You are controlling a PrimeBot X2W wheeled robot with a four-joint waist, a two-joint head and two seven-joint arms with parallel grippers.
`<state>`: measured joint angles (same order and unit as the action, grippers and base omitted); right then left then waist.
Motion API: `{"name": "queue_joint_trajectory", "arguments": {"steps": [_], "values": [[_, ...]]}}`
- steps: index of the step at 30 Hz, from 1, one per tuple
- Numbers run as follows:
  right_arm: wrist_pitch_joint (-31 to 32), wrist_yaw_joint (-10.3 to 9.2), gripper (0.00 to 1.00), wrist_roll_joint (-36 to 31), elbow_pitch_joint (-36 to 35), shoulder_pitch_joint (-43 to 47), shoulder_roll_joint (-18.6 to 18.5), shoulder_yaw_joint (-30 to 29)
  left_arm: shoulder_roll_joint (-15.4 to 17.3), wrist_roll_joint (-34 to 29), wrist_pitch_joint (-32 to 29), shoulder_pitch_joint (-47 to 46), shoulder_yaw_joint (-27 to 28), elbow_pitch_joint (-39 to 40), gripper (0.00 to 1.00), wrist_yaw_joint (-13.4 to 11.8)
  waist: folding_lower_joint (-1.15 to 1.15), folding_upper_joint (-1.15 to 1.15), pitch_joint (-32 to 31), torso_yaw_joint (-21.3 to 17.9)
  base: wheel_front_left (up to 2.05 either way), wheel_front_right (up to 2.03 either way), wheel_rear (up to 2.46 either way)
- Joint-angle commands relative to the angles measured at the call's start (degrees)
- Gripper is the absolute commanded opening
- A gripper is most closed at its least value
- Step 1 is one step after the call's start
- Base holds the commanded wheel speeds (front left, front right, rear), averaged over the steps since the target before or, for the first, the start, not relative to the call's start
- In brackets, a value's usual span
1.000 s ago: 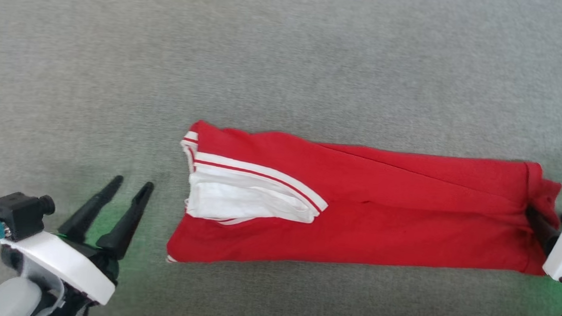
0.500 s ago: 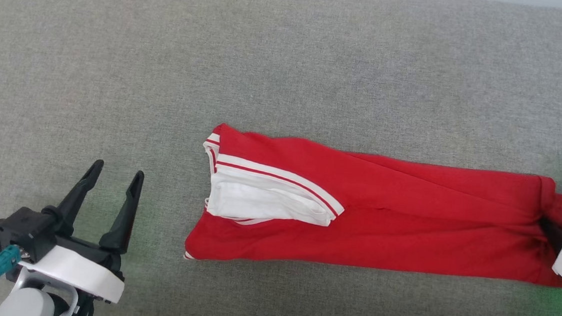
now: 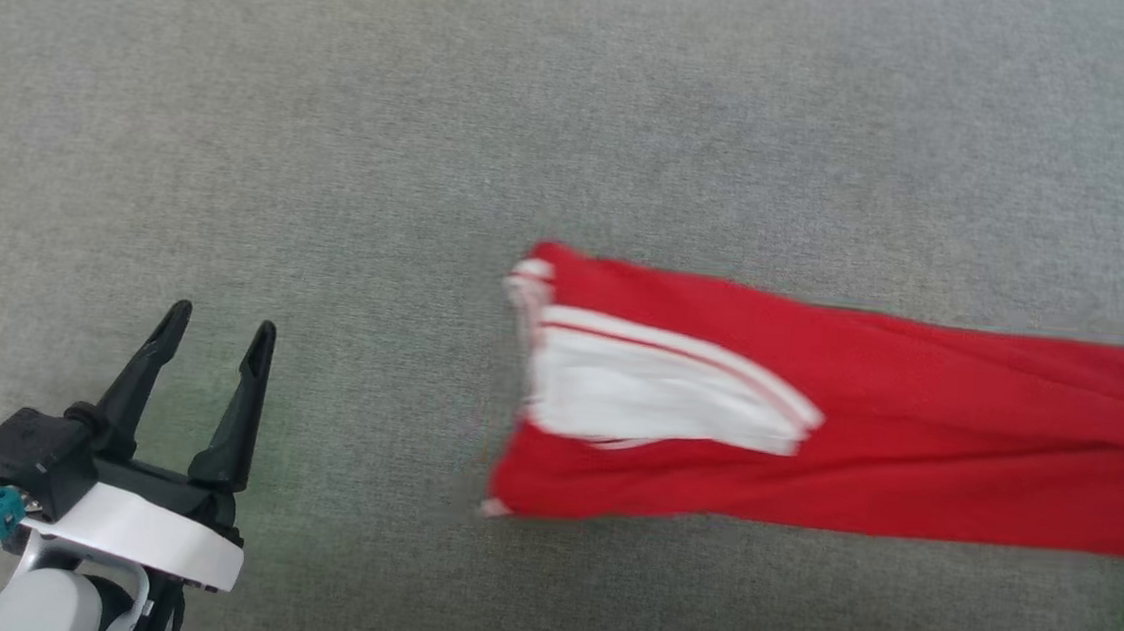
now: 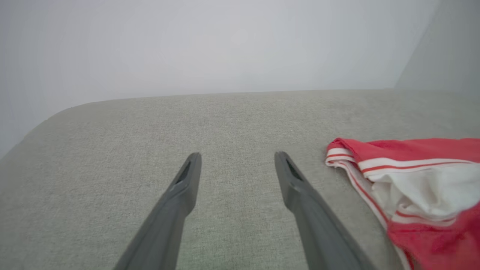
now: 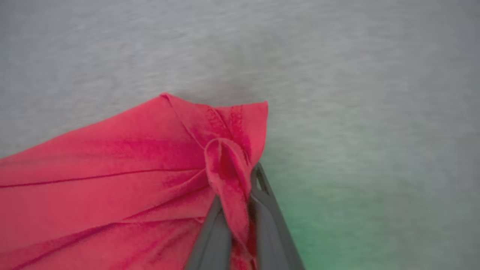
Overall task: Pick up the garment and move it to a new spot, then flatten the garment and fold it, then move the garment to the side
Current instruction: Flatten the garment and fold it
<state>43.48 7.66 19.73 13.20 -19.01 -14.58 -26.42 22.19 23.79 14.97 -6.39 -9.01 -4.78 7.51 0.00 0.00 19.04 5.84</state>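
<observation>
The garment [image 3: 911,463] is folded and pinched by the right gripper [image 5: 238,187]; the left gripper [image 3: 220,321] is spread; side placement is judged pending.

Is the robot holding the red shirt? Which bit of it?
Yes. The right gripper pinches a bunched fold at the plain red end of the shirt. The left gripper is open and holds nothing.

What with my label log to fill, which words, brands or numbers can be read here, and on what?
None can be read. The garment shows plain red cloth, white sleeve and striped trim, no lettering. The left pincer, the right pincer and the grey surface carry no marks.
</observation>
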Motion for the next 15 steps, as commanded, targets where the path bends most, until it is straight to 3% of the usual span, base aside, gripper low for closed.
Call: {"name": "queue_joint_trajectory", "arguments": {"steps": [1,5,9,15], "values": [[0.04,-0.33,0.0,-0.93,-1.06,1.47,-1.72,-3.4,0.16,0.21,0.29,0.27,0.55,0.55,1.0,-0.08,0.0,0.0,0.32,-0.4,0.0,0.0,0.0],[-0.09,-0.32,0.0,-2.15,-2.95,3.0,-4.41,-11.11,-0.08,0.63,0.29,-0.19,0.82,0.86,1.0,-0.08,0.0,0.0,0.42,-0.76,0.0,0.0,0.0],[-0.7,-0.31,0.0,-1.77,-4.38,3.06,-4.16,-16.79,-0.19,0.19,0.29,-0.61,1.03,0.76,1.0,-0.08,0.0,0.0,0.14,-1.03,0.0,0.0,0.0],[0.58,-0.24,0.0,2.07,-9.67,5.55,-2.49,-11.88,-0.12,-0.24,0.29,-0.91,-0.18,-0.99,1.0,-0.08,0.0,0.0,-0.7,-1.48,0.0,0.0,0.0]]}}
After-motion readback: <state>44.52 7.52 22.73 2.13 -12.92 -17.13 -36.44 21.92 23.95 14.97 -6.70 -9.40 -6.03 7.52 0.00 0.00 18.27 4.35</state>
